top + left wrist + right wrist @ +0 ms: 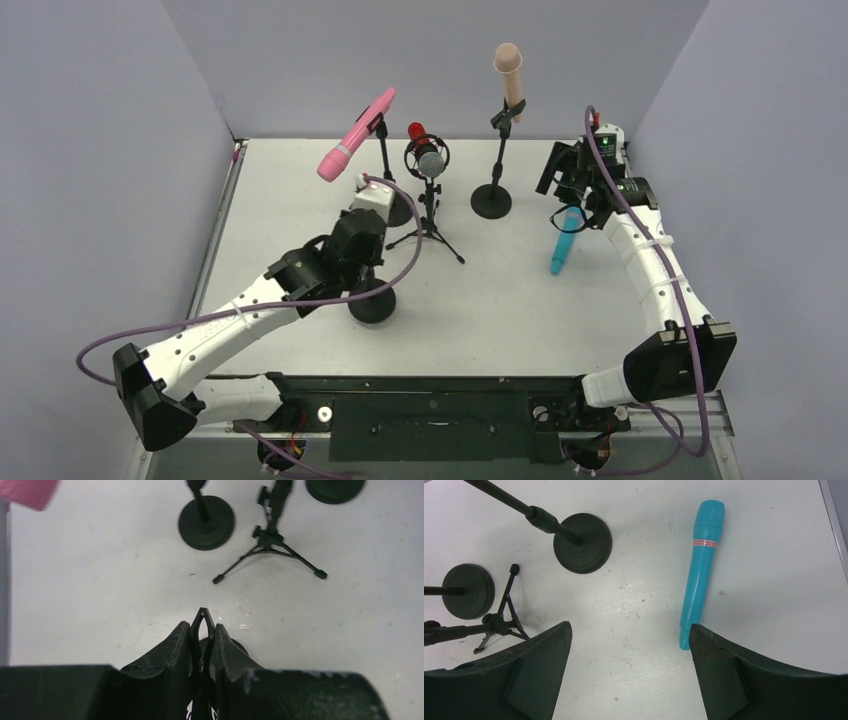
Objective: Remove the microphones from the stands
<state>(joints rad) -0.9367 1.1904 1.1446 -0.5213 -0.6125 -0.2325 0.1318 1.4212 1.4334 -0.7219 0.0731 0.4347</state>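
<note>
Black round base nearest us, and that's the stand [372, 304] we care about: the left gripper [202, 630] sits right on top of it, jaws pinched tight on the thin wire clip [202, 610] at its head, and we see no microphone in that clip. Move out to the right and there it is, the teal microphone [702, 570], lying flat on the table [774, 645], clear of every stand. Its tail end points toward the right gripper [630, 630], which hangs above it with jaws spread wide and nothing between them. So we judge the lift-out done and the set-down done too; we're at the stage of moving the empty stand. The next move, we reckon, calls for moving the stand farther across the table, then a gentle release on the left so the light stand doesn't tip, then both arms backing off. Farther back, the tripod microphone [427, 152], the pink microphone [356, 135] and the beige microphone [509, 75] sit in their own holders
</note>
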